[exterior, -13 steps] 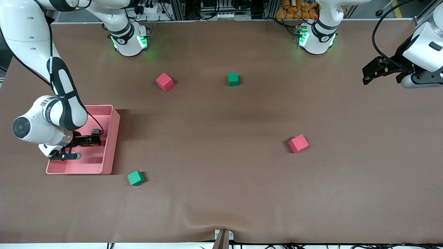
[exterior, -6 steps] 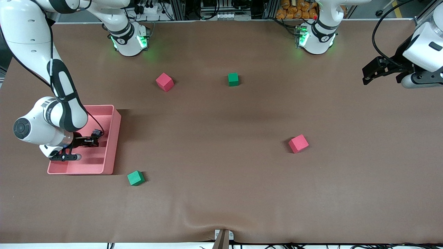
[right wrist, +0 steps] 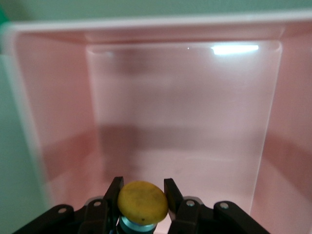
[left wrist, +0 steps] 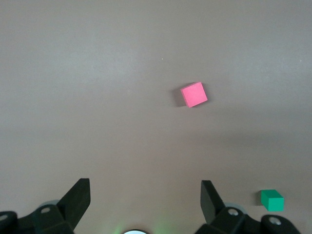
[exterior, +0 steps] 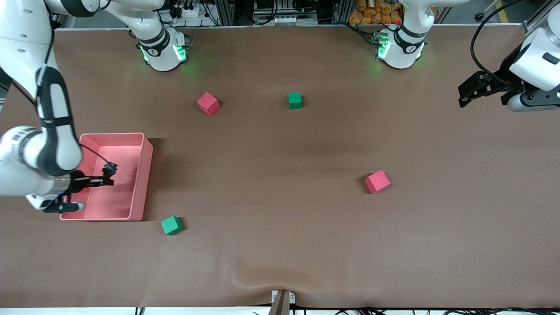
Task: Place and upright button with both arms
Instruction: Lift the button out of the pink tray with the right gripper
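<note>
Front view: the right gripper (exterior: pixel 106 175) hangs over the pink bin (exterior: pixel 139 175) at the right arm's end of the table, fingers clamped on the button (exterior: pixel 109 167). The left gripper (exterior: pixel 463 98) waits above the left arm's end.

Left wrist view: its fingers (left wrist: pixel 75 200) are spread wide, holding nothing.

Right wrist view: the fingers (right wrist: pixel 114 195) pinch the button (right wrist: pixel 142 202) above the bin floor (right wrist: pixel 185 122).

The bin (exterior: pixel 142 183) sits at the tabletop's (exterior: pixel 280 253) nine o'clock, the button (right wrist: pixel 142 201) over it. The first cube (exterior: pixel 171 225) lies at the bin's five o'clock, the second cube (exterior: pixel 208 103) at the tabletop's eleven, the third cube (exterior: pixel 295 100) at twelve, and the fourth cube (exterior: pixel 377 181) at three.
</note>
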### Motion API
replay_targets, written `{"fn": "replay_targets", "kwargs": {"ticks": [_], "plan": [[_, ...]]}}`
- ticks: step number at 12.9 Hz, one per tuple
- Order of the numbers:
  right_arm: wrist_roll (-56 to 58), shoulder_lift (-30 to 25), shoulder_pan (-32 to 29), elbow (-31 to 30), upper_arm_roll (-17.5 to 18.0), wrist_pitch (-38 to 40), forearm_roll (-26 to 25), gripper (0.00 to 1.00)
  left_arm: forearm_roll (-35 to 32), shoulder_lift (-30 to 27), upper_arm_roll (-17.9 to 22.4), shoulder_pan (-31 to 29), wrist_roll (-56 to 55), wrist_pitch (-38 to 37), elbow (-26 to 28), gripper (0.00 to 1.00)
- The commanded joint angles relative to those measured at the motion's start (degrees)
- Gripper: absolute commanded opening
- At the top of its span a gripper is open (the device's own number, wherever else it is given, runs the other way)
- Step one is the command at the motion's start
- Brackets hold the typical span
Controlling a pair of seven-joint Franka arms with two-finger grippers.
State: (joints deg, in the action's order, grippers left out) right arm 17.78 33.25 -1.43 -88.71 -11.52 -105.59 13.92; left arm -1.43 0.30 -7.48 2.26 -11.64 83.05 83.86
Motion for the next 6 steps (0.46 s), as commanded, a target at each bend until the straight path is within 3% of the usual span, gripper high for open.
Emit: {"fn": "replay_targets", "kwargs": {"ticks": [1,4,6], "plan": [[-9.04,0.85,4.22,9.5,0.01,8.97,1.63,0.0,0.55,-0.38,-0.17,-0.24,-0.49,-0.16,-0.19,1.0],[-29.92,1.63,9.42,14.78,8.42,9.09,1.46,0.0,0.55,-0.3,-0.17,-0.33,-0.4,-0.08,-0.19,1.0],[-37.79,4.0,12.4,16.2,13.26,2.53,1.28,0.0,0.55,-0.21,-0.17,-0.33,-0.14,-0.08,-0.19,1.0]]}}
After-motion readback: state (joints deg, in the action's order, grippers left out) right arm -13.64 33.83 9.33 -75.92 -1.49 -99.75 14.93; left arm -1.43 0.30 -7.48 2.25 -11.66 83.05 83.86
